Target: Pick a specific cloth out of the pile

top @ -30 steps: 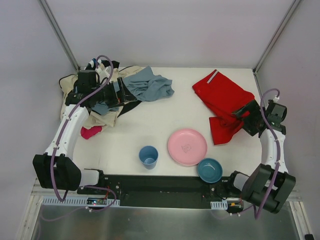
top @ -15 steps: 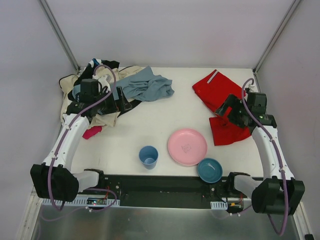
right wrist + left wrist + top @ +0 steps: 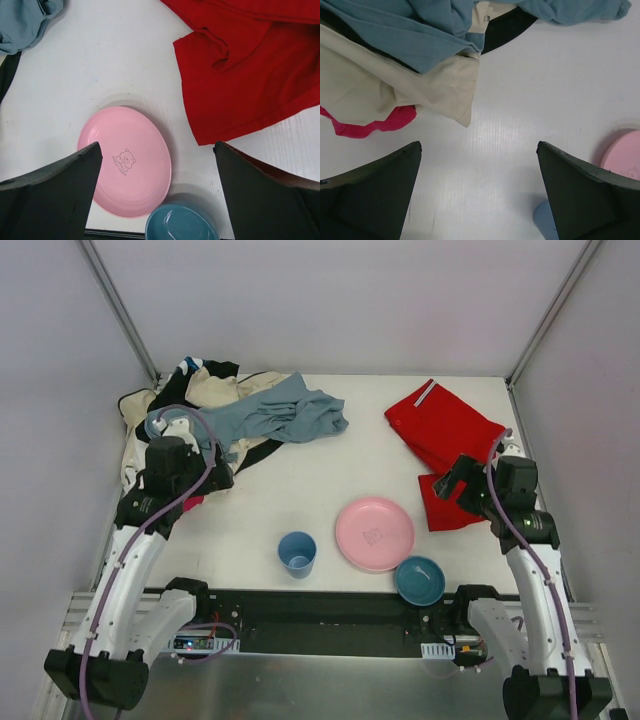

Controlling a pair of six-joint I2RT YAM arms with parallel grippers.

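Observation:
The red cloth (image 3: pixel 445 430) lies spread at the back right of the table, apart from the pile, with a pale stripe at its far edge. In the right wrist view the cloth (image 3: pixel 250 75) fills the upper right. My right gripper (image 3: pixel 457 483) (image 3: pixel 156 145) hovers open over the cloth's near corner and holds nothing. The pile (image 3: pixel 240 415) of cream, black and grey-blue garments sits at the back left. My left gripper (image 3: pixel 200 483) (image 3: pixel 477 145) is open and empty over bare table just in front of the pile (image 3: pixel 395 85).
A pink plate (image 3: pixel 374 533) (image 3: pixel 127 162), a blue bowl (image 3: pixel 419 580) (image 3: pixel 182 222) and a blue cup (image 3: pixel 297 552) (image 3: pixel 545 220) stand near the front middle. A small magenta cloth (image 3: pixel 370 125) pokes out under the pile's cream edge. Walls close in on three sides.
The left arm has drawn back toward the near edge. The left gripper has left the pile; the right gripper has come off the red cloth, which stays on the table.

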